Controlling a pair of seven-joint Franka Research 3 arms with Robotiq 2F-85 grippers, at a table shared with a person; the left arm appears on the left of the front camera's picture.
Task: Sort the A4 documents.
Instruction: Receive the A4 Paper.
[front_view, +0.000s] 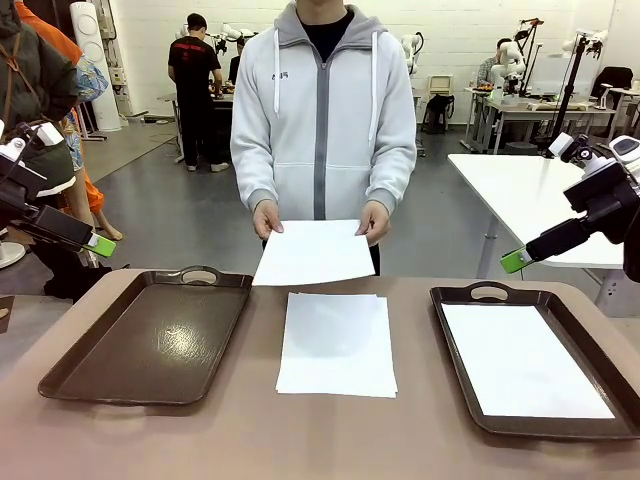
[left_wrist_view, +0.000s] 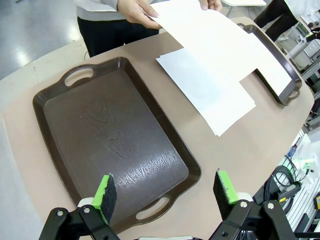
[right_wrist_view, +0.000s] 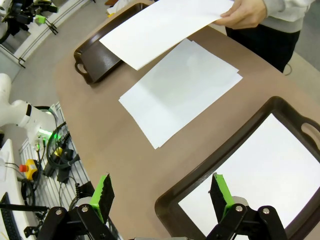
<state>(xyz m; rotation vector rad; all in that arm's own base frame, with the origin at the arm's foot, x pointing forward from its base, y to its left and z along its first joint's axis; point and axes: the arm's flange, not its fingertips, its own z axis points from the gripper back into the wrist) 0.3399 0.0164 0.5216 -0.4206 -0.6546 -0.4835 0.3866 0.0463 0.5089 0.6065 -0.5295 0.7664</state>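
Note:
A person across the table holds one white A4 sheet (front_view: 314, 252) in both hands above the far middle. Below it a small stack of A4 documents (front_view: 337, 343) lies flat on the table's centre, also seen as the stack (left_wrist_view: 207, 90) and the stack (right_wrist_view: 181, 91). Another sheet (front_view: 523, 358) lies in the right brown tray (front_view: 455, 340). The left brown tray (front_view: 155, 335) holds nothing. My left gripper (left_wrist_view: 166, 192) hovers open over the near end of the left tray (left_wrist_view: 107, 135). My right gripper (right_wrist_view: 161, 192) hovers open over the near corner of the right tray (right_wrist_view: 200, 190).
The tan table (front_view: 300, 430) has bare surface in front of the trays. A white table (front_view: 520, 195) stands behind on the right. People and other benches are far back in the room. Cables and equipment (right_wrist_view: 50, 150) sit beside the table.

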